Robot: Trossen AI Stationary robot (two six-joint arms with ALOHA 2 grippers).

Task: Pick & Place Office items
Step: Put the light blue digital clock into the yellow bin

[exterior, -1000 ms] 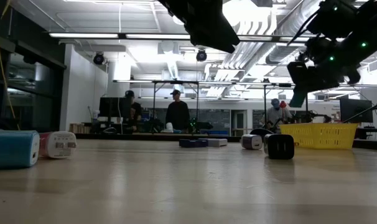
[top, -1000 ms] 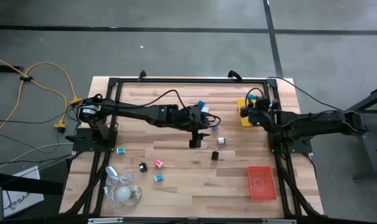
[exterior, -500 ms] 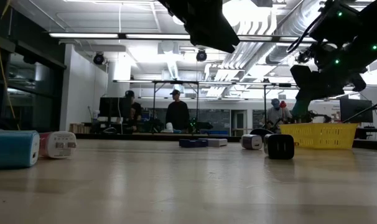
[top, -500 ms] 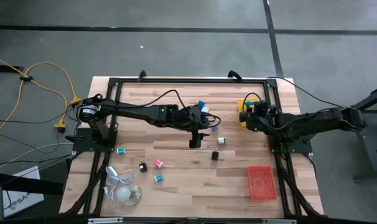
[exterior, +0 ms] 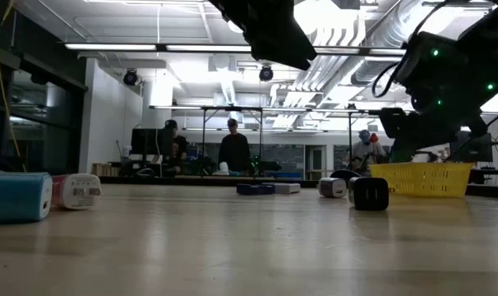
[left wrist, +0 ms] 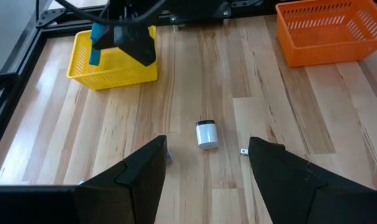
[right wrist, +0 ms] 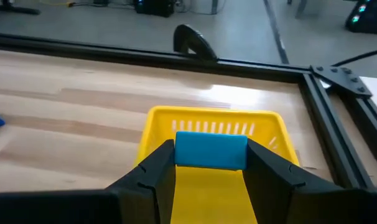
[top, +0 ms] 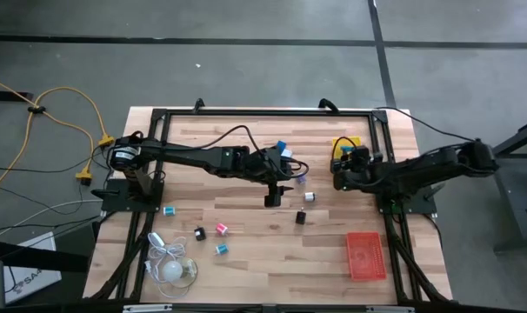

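Wooden slat table [top: 246,243], frame centre: right gripper [right wrist: 210,163] pinching small stiff light blue block [right wrist: 211,150] by flat sides over yellow slotted plastic tray [right wrist: 263,127]; left gripper [left wrist: 207,163] spread.

Slatted plastic yellow tray [right wrist: 211,118], glossy wood table [left wrist: 201,74]

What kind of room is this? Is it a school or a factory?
Most likely a robotics lab or workshop. Two robot arms work at a wooden table in a black frame, a yellow cable trails over a bare concrete floor, and the low view shows people at workbenches under exposed ceiling ducts.
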